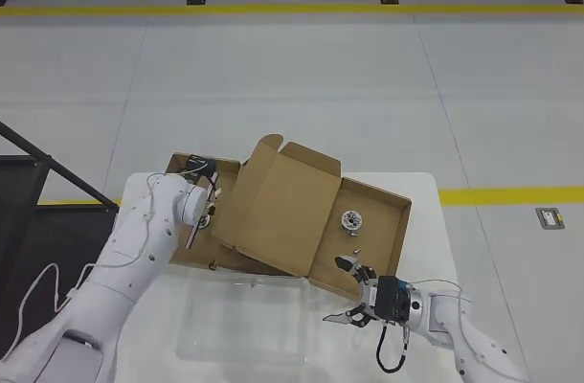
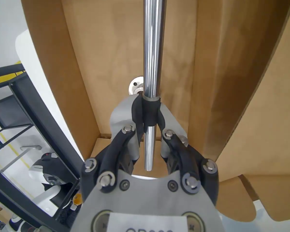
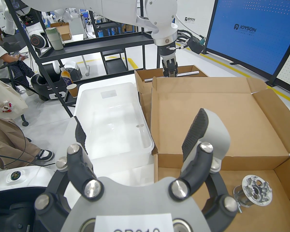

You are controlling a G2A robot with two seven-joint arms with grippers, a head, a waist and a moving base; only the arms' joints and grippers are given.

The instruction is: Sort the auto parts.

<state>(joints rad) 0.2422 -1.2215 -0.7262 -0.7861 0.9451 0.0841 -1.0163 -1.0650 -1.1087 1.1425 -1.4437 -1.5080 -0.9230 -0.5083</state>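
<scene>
My left gripper [image 2: 149,112] is shut on a long shiny steel rod [image 2: 153,37] inside the far-left cardboard box [image 1: 182,163]; the same gripper [image 3: 169,71] and rod [image 3: 183,74] show across the table in the right wrist view. A small flanged metal part [image 2: 134,86] lies on that box's floor under the rod. A round metal hub [image 1: 350,221] rests in the right-hand cardboard box [image 1: 399,225], and its toothed face [image 3: 256,190] shows close by. My right gripper [image 1: 352,291] stands open at that box's near edge, nothing between its fingers [image 3: 203,131].
A clear plastic bin [image 1: 242,321] sits at the table's front, between the arms. Raised box flaps [image 1: 287,206] stand between the two boxes. A black shelving rack [image 3: 96,44] and a blue screen [image 3: 246,32] stand beyond the table.
</scene>
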